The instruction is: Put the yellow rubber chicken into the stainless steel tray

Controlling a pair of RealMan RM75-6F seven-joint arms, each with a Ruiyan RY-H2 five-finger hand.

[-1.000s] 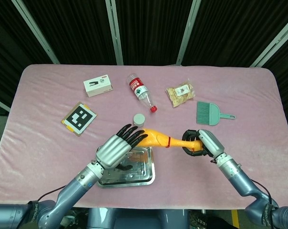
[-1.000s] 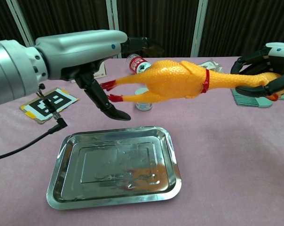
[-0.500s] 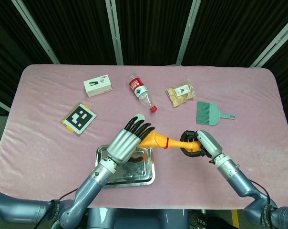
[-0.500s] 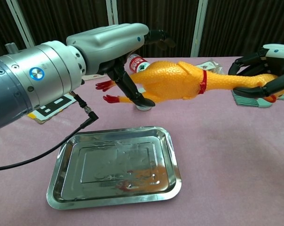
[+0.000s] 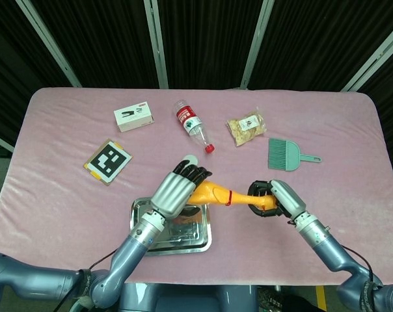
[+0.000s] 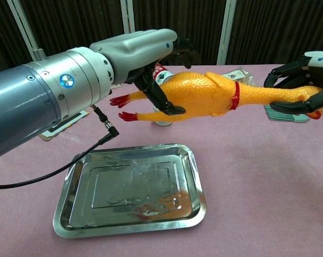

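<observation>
Yellow rubber chicken (image 6: pixel 204 95): airborne, lying level, above and just behind the stainless steel tray (image 6: pixel 70 220); red feet point toward my left side.

Right hand (image 6: pixel 303 88): fingers curled around the chicken's head end, carrying it.

Left hand (image 5: pixel 178 188): over the body end, fingers extended and a little apart; one dark finger (image 6: pixel 160 99) lies against the body. Whether this is a real grip I cannot tell; I judge it a cupping contact at most.

Step in hand, by my reckoning: handover or joint lowering. To do it well I should close my left fingers round the body before my right lets go, keep the chicken level, then lower until the feet clear the rim.
</observation>
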